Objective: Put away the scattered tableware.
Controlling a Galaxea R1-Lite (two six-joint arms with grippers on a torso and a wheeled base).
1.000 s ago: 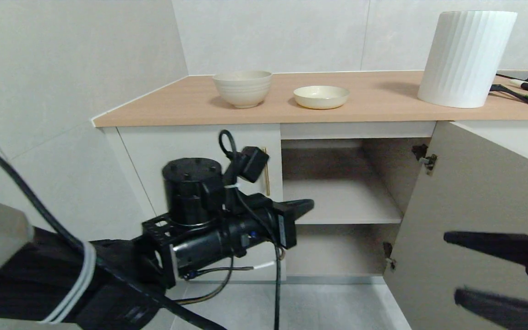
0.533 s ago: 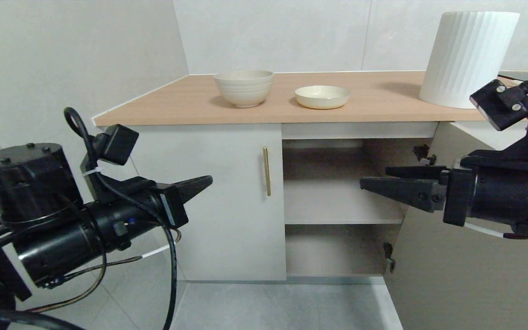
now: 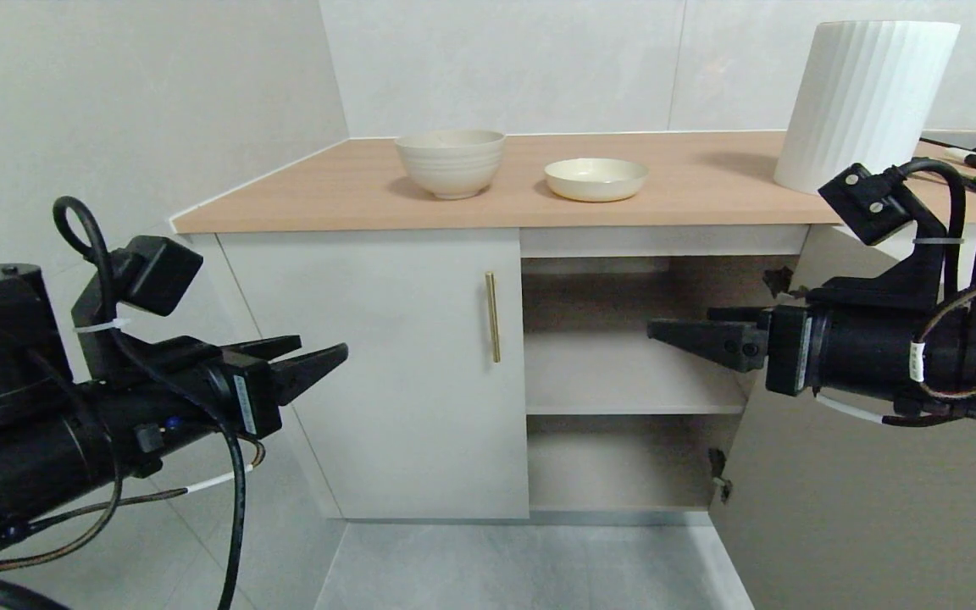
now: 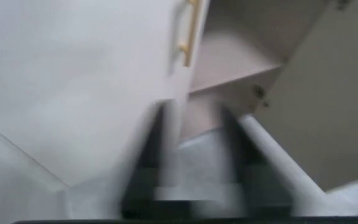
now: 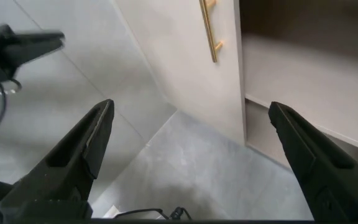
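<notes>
A cream ribbed bowl (image 3: 450,163) and a shallow cream dish (image 3: 596,179) stand side by side on the wooden countertop (image 3: 708,191). My left gripper (image 3: 322,345) hangs open and empty below counter height, left of the closed cabinet door (image 3: 403,373). My right gripper (image 3: 681,322) is held level in front of the open cabinet compartment, pointing left. In the right wrist view its fingers (image 5: 86,149) are spread wide with nothing between them, and the left gripper (image 5: 23,43) shows farther off.
A tall white ribbed cylinder (image 3: 865,106) stands on the counter's right, with small tools (image 3: 975,158) behind it. The right cabinet door (image 3: 878,440) is swung open, showing a bare shelf (image 3: 623,373). The closed door has a gold handle (image 3: 492,316).
The left arm has swung away from the cabinet front to the left. The right arm has moved from the right to the front of the open compartment.
</notes>
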